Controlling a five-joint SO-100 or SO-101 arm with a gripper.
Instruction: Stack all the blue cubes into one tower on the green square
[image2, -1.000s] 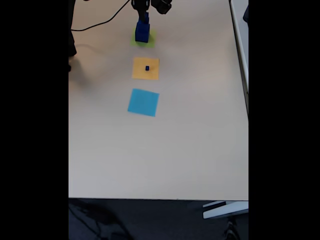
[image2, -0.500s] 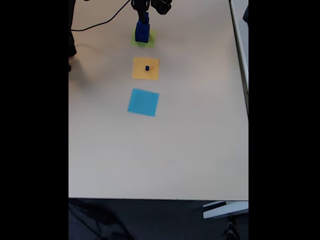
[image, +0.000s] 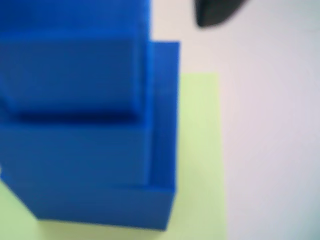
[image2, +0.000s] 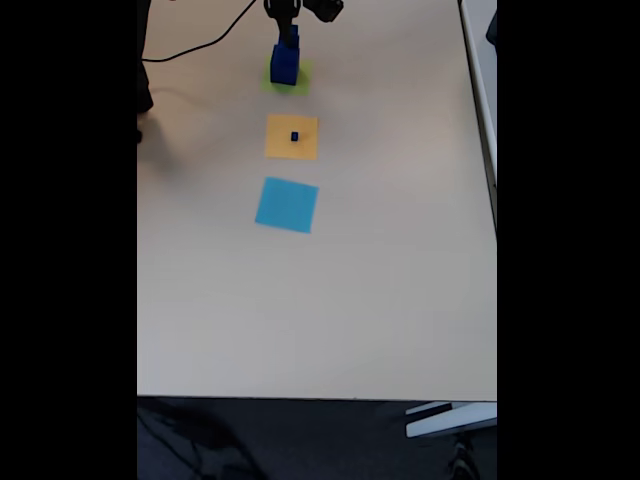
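Note:
Three blue cubes (image2: 284, 60) stand stacked as a tower on the green square (image2: 301, 79) at the top of the fixed view. In the wrist view the tower is very close: a smaller cube (image: 70, 65) on a middle one (image: 75, 155) on the largest (image: 163, 115), with the green square (image: 197, 150) under them. A tiny blue cube (image2: 295, 136) sits apart on the orange square (image2: 280, 146). My gripper (image2: 286, 20) hangs right over the tower's top. One dark fingertip (image: 215, 12) stands off to the right of the cubes, with bare table between.
A light-blue square (image2: 286, 204) lies below the orange one. A black cable (image2: 200, 45) runs across the table's top left. The table edge (image2: 300, 398) is at the bottom, and a grey strip borders the right side.
The arm has stayed in place in the fixed view. The tower and the tiny cube have not moved.

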